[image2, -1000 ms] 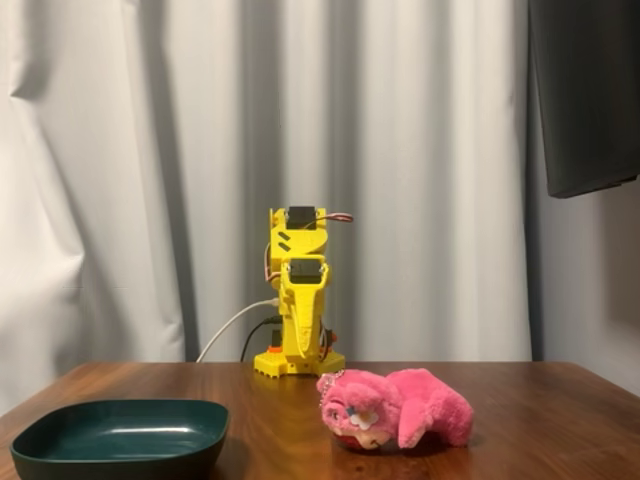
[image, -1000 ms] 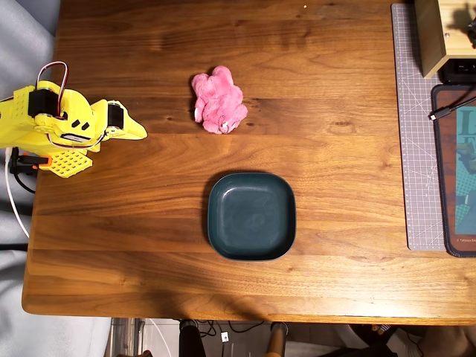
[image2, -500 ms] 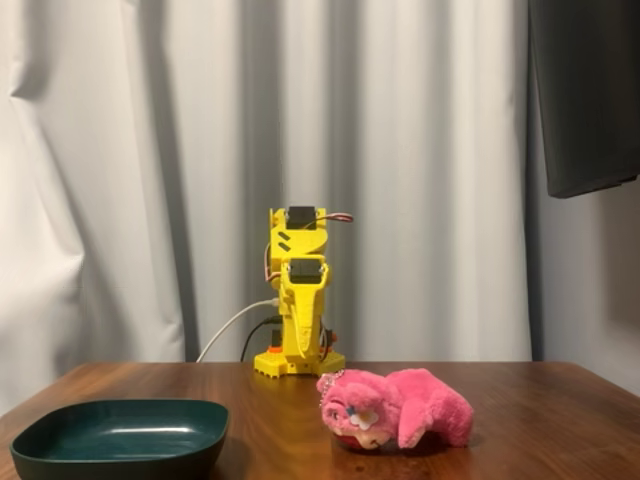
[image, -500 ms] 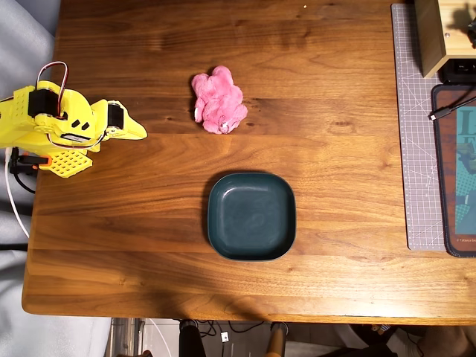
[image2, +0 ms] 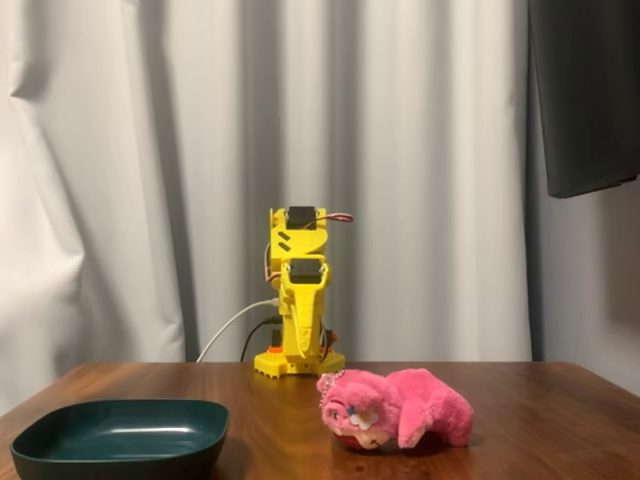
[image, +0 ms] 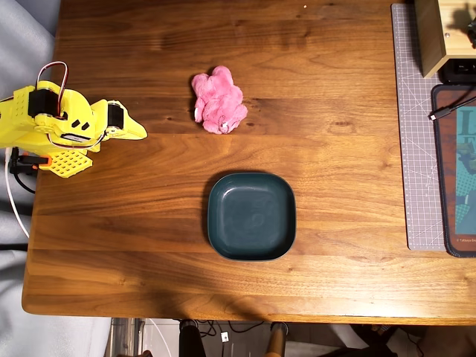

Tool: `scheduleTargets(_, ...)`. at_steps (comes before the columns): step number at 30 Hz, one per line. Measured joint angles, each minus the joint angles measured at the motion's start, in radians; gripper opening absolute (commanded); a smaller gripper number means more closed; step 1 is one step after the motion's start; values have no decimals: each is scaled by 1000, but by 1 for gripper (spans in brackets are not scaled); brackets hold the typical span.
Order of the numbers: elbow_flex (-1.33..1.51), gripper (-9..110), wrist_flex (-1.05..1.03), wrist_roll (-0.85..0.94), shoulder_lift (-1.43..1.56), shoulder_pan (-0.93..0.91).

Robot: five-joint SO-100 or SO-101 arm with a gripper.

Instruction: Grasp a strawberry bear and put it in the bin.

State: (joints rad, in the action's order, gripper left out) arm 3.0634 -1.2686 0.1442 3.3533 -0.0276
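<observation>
While the folded yellow arm rested at the desk (image: 149, 245) edge, its tool (image: 137, 132) apparently closed and empty, the strawberry bear (image: 218, 100) lay loose beyond the empty bin (image: 251, 216), unreached.

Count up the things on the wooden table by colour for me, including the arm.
Pink: 1, the strawberry bear
Dark teal: 1, the bin
Yellow: 1, the robot arm
Grey: 1, the cutting mat at the overhead view's right edge
Total: 4, not counting the other things at the right edge
</observation>
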Motion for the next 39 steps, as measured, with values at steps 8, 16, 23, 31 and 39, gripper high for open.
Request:
scheduleTargets(8,0,0,0,0,0,0)
scheduleTargets(16,0,0,0,0,0,0)
scheduleTargets(23,0,1,0,0,0,-6)
scheduleTargets(31,0,3,0,0,0,-6)
scheduleTargets(39,0,0,0,0,0,-6)
